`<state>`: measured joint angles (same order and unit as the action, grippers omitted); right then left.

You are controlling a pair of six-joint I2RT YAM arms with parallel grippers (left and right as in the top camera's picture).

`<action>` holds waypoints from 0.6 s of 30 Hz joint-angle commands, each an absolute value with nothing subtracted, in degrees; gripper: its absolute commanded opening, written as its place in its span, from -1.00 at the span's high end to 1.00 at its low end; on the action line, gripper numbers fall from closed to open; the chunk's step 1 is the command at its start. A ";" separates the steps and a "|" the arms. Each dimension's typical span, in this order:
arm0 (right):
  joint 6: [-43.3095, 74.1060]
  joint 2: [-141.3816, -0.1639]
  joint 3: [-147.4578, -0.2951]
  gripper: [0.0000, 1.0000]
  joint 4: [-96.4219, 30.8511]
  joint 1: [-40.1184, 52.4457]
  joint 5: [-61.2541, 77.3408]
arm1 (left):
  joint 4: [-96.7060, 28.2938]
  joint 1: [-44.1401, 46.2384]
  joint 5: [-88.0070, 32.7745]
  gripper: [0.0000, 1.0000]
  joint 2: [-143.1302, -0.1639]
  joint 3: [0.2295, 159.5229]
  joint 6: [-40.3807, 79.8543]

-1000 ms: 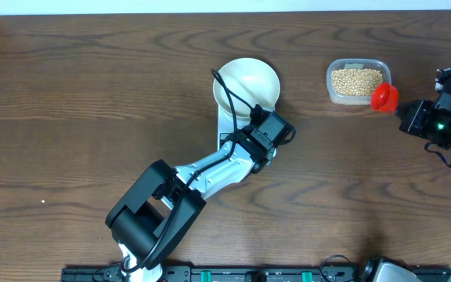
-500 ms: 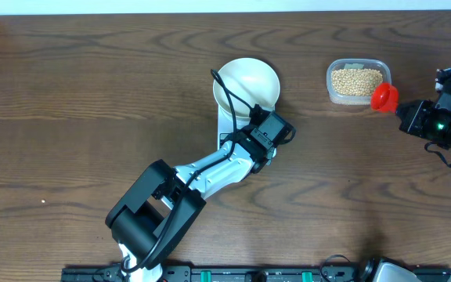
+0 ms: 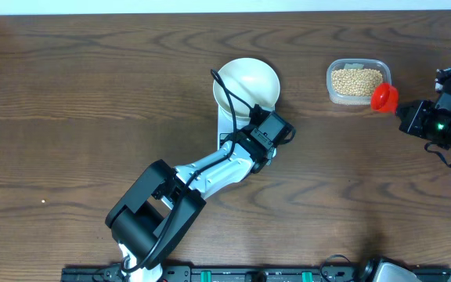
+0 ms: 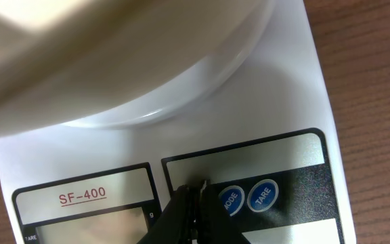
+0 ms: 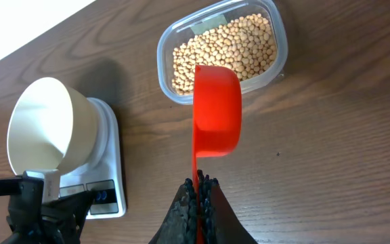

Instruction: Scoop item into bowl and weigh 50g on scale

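Nothing has shifted over the last second; both arms sit where they were. Your left gripper, fingers pressed together, has its tip at the scale panel just left of the MODE button, low in the left wrist view. Whether it is pressing, you can't tell. The white bowl sits empty on the scale. Your right gripper pinches the handle of the empty red scoop beside the clear tub holding the beans, upper right overhead. Scooping hasn't begun; you're probably still setting the scale.
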<state>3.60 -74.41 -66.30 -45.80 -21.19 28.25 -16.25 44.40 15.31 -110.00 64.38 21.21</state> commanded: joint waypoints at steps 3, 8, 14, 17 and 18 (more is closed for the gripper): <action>2.63 -74.54 -67.29 0.98 -45.93 -20.88 28.64 | -19.22 41.78 19.16 0.85 -116.49 60.12 21.82; 2.46 -74.54 -67.29 0.98 -45.89 -20.88 28.62 | -20.53 41.80 19.11 0.85 -116.49 60.10 21.98; 2.46 -74.54 -67.29 0.98 -45.89 -20.88 28.64 | -20.78 41.80 19.07 0.85 -116.49 60.10 21.98; 2.46 -74.54 -67.29 0.98 -45.91 -20.88 28.64 | -20.95 41.80 19.07 0.86 -116.49 60.10 21.98; 2.46 -74.54 -67.29 0.98 -45.93 -20.88 28.64 | -21.04 41.80 19.07 0.86 -116.49 60.10 21.98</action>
<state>3.57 -74.41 -66.30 -45.80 -21.19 28.25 -17.08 44.40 15.44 -110.15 64.77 21.50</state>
